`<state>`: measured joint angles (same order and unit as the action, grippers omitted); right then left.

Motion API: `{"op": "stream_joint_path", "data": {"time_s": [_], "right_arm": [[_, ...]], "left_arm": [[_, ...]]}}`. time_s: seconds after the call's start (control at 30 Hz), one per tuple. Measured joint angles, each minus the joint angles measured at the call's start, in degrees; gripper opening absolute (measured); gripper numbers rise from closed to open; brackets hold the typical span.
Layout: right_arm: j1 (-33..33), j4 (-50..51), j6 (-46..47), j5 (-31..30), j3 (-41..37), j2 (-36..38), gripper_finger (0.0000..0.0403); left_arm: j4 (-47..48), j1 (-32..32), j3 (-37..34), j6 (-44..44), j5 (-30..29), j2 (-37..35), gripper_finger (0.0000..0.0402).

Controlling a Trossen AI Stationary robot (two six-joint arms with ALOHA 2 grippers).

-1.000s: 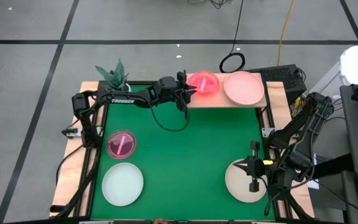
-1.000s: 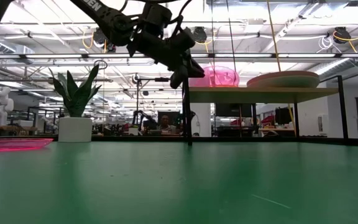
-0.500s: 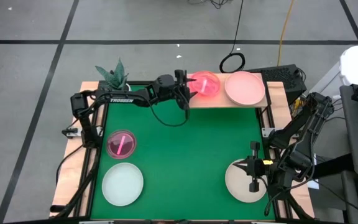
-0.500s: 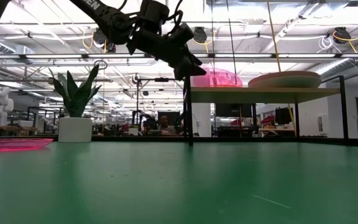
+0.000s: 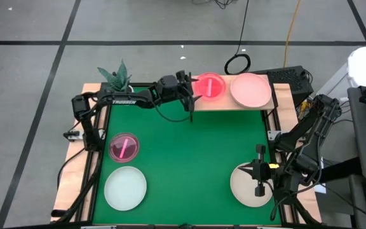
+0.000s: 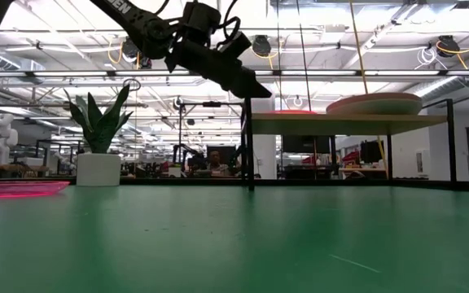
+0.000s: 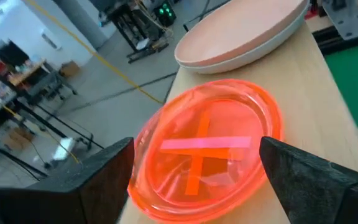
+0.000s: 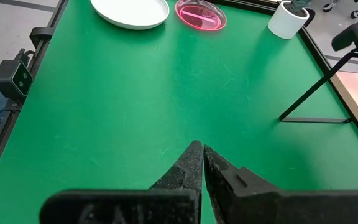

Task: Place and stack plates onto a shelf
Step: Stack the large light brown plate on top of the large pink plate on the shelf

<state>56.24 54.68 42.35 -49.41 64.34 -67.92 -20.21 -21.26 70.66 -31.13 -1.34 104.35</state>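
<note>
Your left gripper (image 5: 194,95) has just released: its jaws now stand wide around the orange plate (image 7: 207,150), which has dropped flat onto the shelf (image 5: 234,103) at upper centre, beside the pink plate (image 5: 249,88). Right gripper (image 5: 258,181), clenched, waits lower right. That placement looks done.

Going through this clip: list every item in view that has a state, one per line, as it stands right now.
left gripper: open, at the shelf's edge, holding nothing
right gripper: shut, over the beige plate
orange see-through plates: stacked on the shelf, released
pink plate: on the shelf, beside the stack
magenta plate: on the table
pale plate: on the table
beige plate: on the table
</note>
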Motion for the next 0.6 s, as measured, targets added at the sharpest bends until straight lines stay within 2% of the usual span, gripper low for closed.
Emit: {"op": "stream_joint_path", "data": {"time_s": [0.4,0.6], "right_arm": [[-0.01,-2.54,0.38,0.07,-1.43,0.02,0.0000],[-0.01,-4.53,1.68,0.04,-1.62,0.02,0.0000]], "left_arm": [[12.33,7.07,0.02,9.35,-0.24,-10.59,0.0351],[22.21,11.50,0.08,12.32,-3.84,-16.63,0.0351]]}}
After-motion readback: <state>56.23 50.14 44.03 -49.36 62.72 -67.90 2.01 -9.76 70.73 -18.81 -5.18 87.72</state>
